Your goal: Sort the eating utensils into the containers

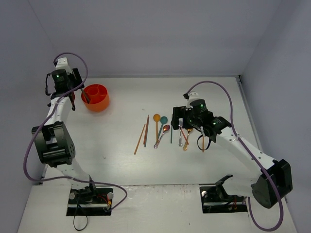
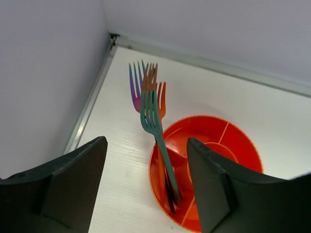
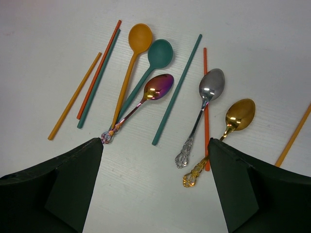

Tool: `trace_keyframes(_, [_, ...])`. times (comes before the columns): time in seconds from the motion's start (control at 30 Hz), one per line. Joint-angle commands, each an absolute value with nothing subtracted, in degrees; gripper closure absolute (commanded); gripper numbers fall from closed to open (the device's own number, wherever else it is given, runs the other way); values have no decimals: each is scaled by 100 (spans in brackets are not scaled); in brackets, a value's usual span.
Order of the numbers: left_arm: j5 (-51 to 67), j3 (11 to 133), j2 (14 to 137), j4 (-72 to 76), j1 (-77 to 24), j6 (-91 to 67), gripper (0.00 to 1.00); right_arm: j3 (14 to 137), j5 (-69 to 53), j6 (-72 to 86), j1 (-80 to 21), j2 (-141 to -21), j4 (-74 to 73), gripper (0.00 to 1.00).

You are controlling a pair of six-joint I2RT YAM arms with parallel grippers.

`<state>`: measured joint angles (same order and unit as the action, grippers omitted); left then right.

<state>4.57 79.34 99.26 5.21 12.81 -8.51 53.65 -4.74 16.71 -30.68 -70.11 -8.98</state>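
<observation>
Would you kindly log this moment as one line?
left gripper open by cup; forks in cup; right gripper open over spoons; chopsticks unsorted

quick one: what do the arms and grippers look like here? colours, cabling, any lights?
The left arm and right arm have white links with black joint housings. A purple cable loops along each to the wrist, where a green light glows. The left gripper and right gripper have broad matte-black fingers; no markings visible.
</observation>
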Motion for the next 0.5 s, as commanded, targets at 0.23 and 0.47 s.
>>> trace_keyframes(0.23, [-152, 8321, 7804, -1875, 175, -1447, 22, 5730, 569, 2427, -2960, -7506, -958, 19])
trace_keyframes(0.47, [210, 7212, 6732, -2381, -988, -2168, 22, 5631, 831, 2898, -2843, -8169, -963, 35])
